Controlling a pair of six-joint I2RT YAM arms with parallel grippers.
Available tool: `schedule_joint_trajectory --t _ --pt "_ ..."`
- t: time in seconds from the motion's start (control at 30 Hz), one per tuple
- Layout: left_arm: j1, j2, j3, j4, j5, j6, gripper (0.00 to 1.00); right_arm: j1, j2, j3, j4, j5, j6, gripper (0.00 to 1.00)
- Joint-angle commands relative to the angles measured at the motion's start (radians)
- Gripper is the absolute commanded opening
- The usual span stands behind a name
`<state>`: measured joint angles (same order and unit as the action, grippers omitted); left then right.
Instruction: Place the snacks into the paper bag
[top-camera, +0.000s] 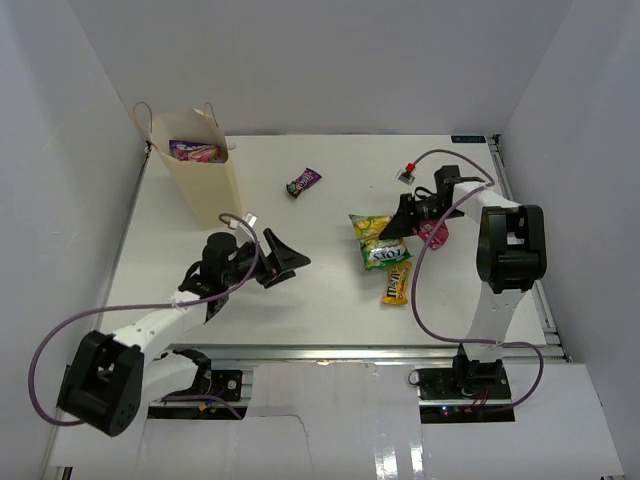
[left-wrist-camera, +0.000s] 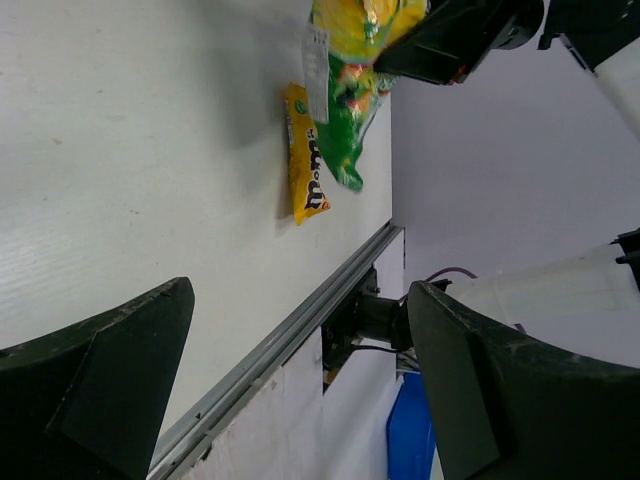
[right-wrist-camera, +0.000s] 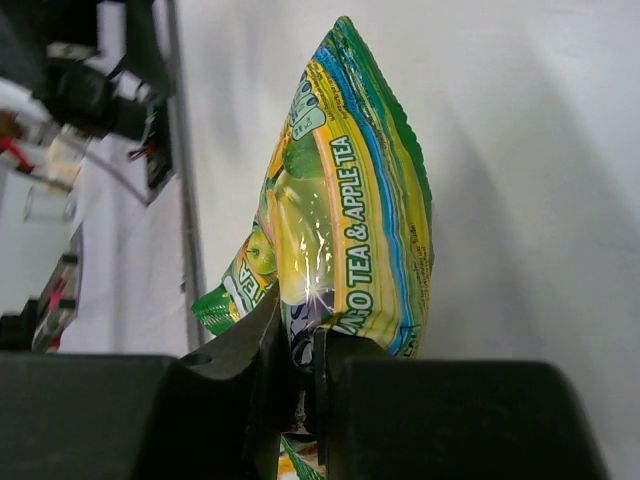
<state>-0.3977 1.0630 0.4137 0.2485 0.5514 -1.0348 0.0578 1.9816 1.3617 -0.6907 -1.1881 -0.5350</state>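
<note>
The right gripper (right-wrist-camera: 305, 352) pinches the green-yellow packet (right-wrist-camera: 350, 220) right of centre. The left gripper (top-camera: 290, 258), jaws spread, hovers to its left. A yellow packet (top-camera: 398, 283) lies nearer. The bag (top-camera: 205, 190) stands far left, a purple-pink packet (top-camera: 195, 151) inside.

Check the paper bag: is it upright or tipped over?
Upright. The paper bag stands on its base with its mouth open upward, and a purple packet shows inside at the top.
</note>
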Motion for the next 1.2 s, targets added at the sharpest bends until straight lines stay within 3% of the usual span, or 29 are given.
schedule_joint_trajectory --t 0.0,0.23,0.43,0.63,0.8,0.93,1.03,1.17 --pt "-0.082 0.142 0.105 0.138 -0.048 0.030 0.98 0.078 -0.064 -0.012 -0.332 -0.198 -0.341 0.08" --pt "-0.185 0.337 0.227 0.258 -0.059 0.018 0.98 0.181 -0.044 0.014 -0.618 -0.258 -0.586 0.08" --pt "-0.240 0.402 0.275 0.275 -0.094 0.016 0.97 0.224 -0.070 0.019 -0.616 -0.280 -0.585 0.08" --pt "-0.262 0.448 0.298 0.311 -0.067 -0.007 0.74 0.226 -0.083 0.068 -0.615 -0.283 -0.554 0.08" --pt "-0.267 0.469 0.324 0.322 -0.028 -0.010 0.43 0.228 -0.089 0.096 -0.557 -0.248 -0.459 0.10" --pt "-0.263 0.425 0.326 0.310 -0.039 0.036 0.24 0.229 -0.151 0.076 -0.367 -0.086 -0.254 0.32" --pt "-0.239 0.367 0.324 0.262 -0.051 0.077 0.18 0.228 -0.256 0.015 -0.085 0.043 -0.083 0.55" --pt "-0.181 0.267 0.332 0.141 -0.056 0.154 0.12 0.228 -0.326 0.017 -0.018 0.148 -0.023 0.71"
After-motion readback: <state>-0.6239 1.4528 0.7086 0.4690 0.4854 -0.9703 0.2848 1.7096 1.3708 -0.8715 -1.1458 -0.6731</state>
